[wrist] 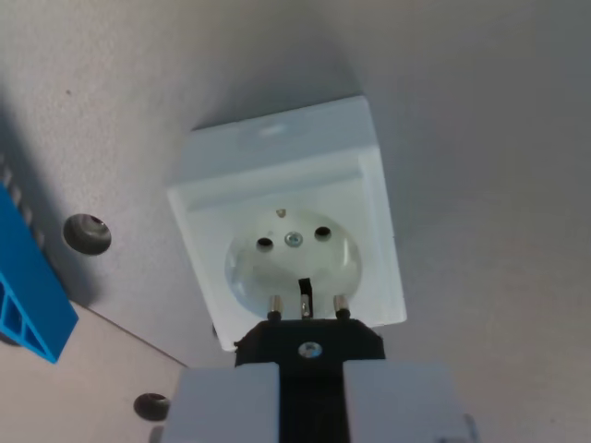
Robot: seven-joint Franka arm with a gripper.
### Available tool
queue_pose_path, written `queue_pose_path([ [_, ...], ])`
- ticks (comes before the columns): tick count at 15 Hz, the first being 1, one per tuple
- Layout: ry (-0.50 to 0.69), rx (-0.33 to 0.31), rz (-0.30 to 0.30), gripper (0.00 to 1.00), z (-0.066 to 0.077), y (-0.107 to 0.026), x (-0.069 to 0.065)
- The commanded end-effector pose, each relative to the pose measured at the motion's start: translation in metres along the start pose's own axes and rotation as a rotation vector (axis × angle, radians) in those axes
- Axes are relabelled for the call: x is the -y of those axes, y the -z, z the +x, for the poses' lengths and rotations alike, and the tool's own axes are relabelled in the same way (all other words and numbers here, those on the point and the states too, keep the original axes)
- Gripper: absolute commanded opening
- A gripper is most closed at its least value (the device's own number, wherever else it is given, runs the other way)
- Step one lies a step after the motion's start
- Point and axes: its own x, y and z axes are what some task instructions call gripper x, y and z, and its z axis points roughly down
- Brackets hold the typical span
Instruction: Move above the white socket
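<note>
**Ana:** White socket (291, 221) first, where does it sit right now?

**Ben:** It fills the middle of the wrist view, a square housing lying on the pale grey board (480, 111). Its round recess faces the camera, with two pin holes either side of a centre screw and an earth pin above them.

**Ana:** And the gripper?

**Ben:** The gripper (310, 397) comes in from the bottom edge, just below the socket. Its two pale fingers (226, 401) are clamped on a black plug (309, 340). The plug's two metal pins point into the lower part of the recess.

**Ana:** So how far along would you judge it?

**Ben:** Nearly there, I'd say. The plug already overlaps the socket's lower rim, so the approach looks mostly done. But the pins appear lower than the two holes, not lined up with them. I'd judge a small shift toward the socket's centre remains. How high the plug hangs over the socket, I cannot tell from this one view.

**Ana:** Anything else close to the socket?

**Ben:** A blue plastic part (28, 286) lies well to the socket's left, at the frame edge. Two dark holes (88, 233) in the board lie between it and the socket, one lower than the other. Neither looks likely to obstruct the last adjustment.
</note>
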Motion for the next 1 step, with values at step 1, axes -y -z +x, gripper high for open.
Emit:
queue_pose_path([
  [1, 0.072, -0.072, -0.107, 0.0, -0.0024, -0.0101, 0.0048],
])
